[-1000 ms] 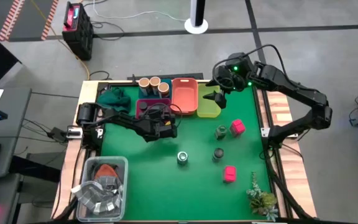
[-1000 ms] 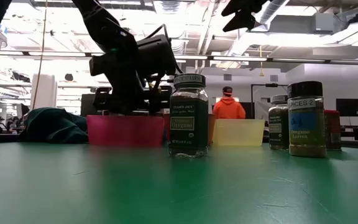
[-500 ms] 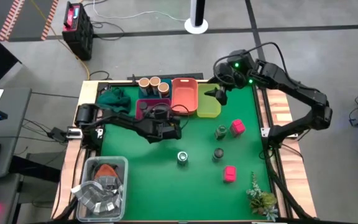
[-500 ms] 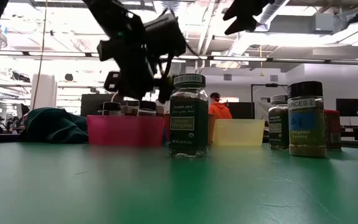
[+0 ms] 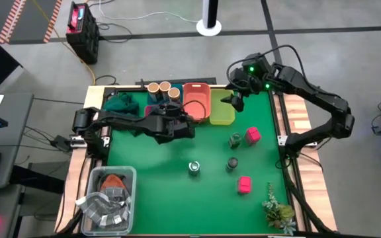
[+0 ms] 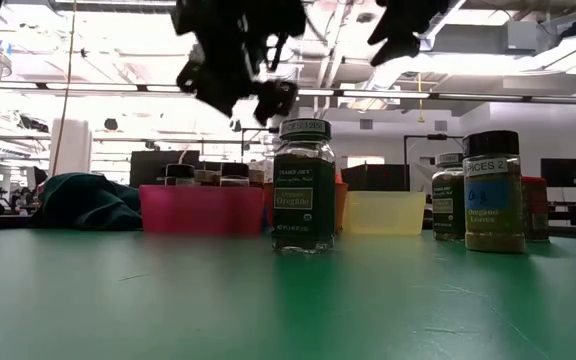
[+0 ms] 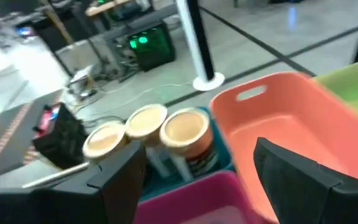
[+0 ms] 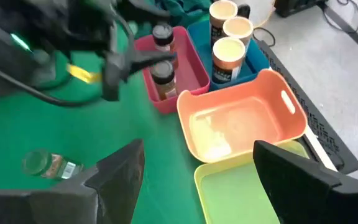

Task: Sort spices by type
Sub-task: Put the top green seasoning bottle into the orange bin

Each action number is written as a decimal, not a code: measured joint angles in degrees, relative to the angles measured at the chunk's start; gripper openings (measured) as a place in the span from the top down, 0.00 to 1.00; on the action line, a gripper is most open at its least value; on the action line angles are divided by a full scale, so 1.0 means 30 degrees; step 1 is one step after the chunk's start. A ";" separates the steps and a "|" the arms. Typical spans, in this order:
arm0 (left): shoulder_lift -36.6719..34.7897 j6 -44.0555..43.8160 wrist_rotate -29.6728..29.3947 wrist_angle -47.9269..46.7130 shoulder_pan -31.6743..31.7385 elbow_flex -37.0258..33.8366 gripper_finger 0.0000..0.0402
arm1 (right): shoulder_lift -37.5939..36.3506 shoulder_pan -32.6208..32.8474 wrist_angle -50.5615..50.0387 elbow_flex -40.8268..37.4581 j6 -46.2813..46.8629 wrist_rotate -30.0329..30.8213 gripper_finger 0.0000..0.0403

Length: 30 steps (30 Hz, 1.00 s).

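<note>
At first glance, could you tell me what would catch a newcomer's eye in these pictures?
The row of bright plastic trays at the table's far edge stands out: magenta tray, empty orange tray and yellow-green tray, with three tan-topped round jars behind. The left gripper, open and empty, hangs above the magenta tray; the right gripper, also open, hovers over the yellow-green one. Loose on the green mat lie two pink square boxes.

Along the worktop's (image 5: pixel 151 192) far edge sit three trays (image 5: pixel 196 102) side by side, with a blue one behind the magenta; three jars (image 8: pixel 227 55) stand in the blue one, two jars (image 8: pixel 162 78) in the magenta. Out front, three jars (image 5: pixel 233 140) and two boxes (image 5: pixel 245 184) stand scattered. A tub (image 5: pixel 108 198) sits at the near left corner
</note>
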 joint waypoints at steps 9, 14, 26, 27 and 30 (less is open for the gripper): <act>-0.1464 0.3641 0.7998 -0.0157 0.0686 0.2292 0.29 | -0.2566 -0.0103 0.2729 -0.5881 0.1139 -0.0008 0.19; -0.2099 0.5590 1.3554 -0.0102 0.0722 0.2292 0.29 | -0.4785 0.0177 0.2732 -0.7706 0.2167 -0.0006 0.19; -0.2169 0.7424 2.3534 0.5312 0.0593 0.2300 0.29 | -0.7215 0.5682 0.0892 -0.9684 0.2018 0.0146 0.19; -0.2162 0.7235 2.3945 0.5555 0.0597 0.2300 0.29 | -0.7098 0.6029 0.0789 -0.9685 0.2134 0.0146 0.19; -0.2162 0.6395 2.5444 0.6224 0.0523 0.2300 0.29 | -0.6944 0.6870 0.0156 -0.9685 0.3254 0.0843 0.20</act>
